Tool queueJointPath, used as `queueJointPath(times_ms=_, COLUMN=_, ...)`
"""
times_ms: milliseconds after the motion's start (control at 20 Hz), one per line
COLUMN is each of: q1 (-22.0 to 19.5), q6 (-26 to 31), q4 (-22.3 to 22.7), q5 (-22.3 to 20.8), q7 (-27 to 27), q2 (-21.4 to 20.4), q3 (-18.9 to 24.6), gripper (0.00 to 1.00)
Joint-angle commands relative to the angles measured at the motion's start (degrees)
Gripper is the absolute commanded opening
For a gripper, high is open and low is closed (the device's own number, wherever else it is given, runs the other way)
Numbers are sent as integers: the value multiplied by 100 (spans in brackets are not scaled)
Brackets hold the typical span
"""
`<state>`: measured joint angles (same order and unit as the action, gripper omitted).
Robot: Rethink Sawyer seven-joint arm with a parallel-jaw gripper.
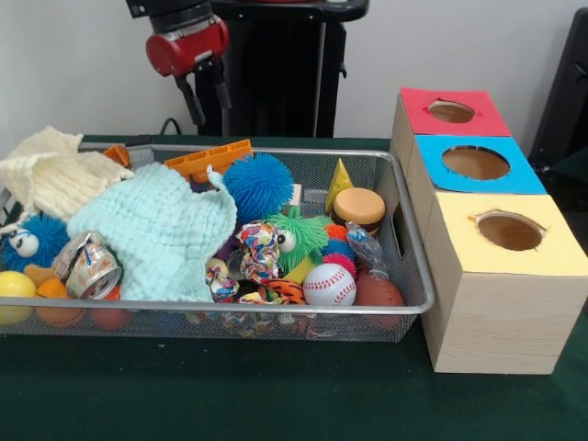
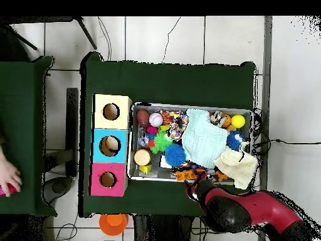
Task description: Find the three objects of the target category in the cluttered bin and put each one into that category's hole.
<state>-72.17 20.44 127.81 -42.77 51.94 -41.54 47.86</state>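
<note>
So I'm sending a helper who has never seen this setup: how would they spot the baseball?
Start at the wire mesh bin on the green table. Go to its front edge, near the end by the wooden boxes. The baseball lies there: smooth, white, red-stitched, unlike the spiky balls around it.

Toys under the mint cloth (image 1: 161, 230) hidden; arm (image 1: 184, 37) cut off at top edge.
</note>
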Motion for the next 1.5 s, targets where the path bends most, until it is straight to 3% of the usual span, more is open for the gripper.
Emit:
queueJointPath(times_ms=50, q1=79, q6=-439, q4=-712, q5=-684, q7=275, q2=847, q3=-373, gripper=100)
queueJointPath(times_ms=850, q1=-187, q6=-1758, q4=-731, q5=-1053, q7=527, q2=1339, q3=246, gripper=100)
queueJointPath(times_ms=1200, q1=-363, q6=-1995, q4=-799, q5=-1053, q7=542, q2=1522, q3=589, gripper=100)
queueJointPath(times_ms=1500, q1=-149, q6=-2024, q4=-973, q5=-914, q7=609, q2=1628, q3=687, gripper=100)
